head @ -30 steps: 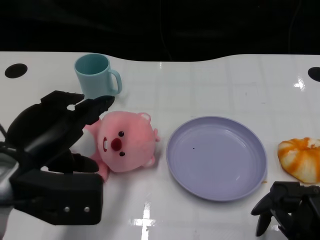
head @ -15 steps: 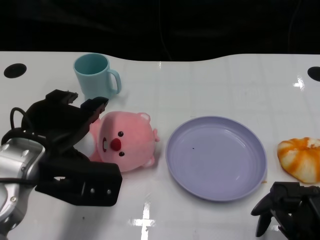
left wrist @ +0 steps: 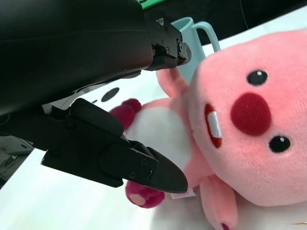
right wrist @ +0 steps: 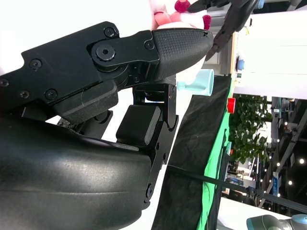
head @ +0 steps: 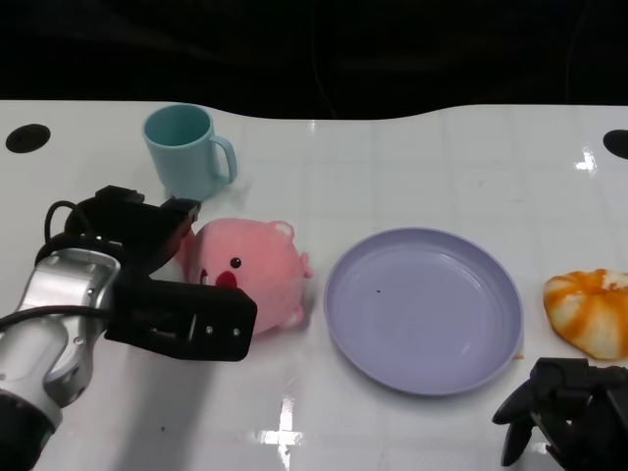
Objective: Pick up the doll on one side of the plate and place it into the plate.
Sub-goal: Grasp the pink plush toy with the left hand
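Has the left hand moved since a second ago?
Yes. The left hand has advanced toward the plate, closing around the pink doll; the plate has stayed put.

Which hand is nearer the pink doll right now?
Left. The left hand is right at the pink doll, fingers around its side away from the plate. The right hand sits at the table's near edge, beyond the plate.
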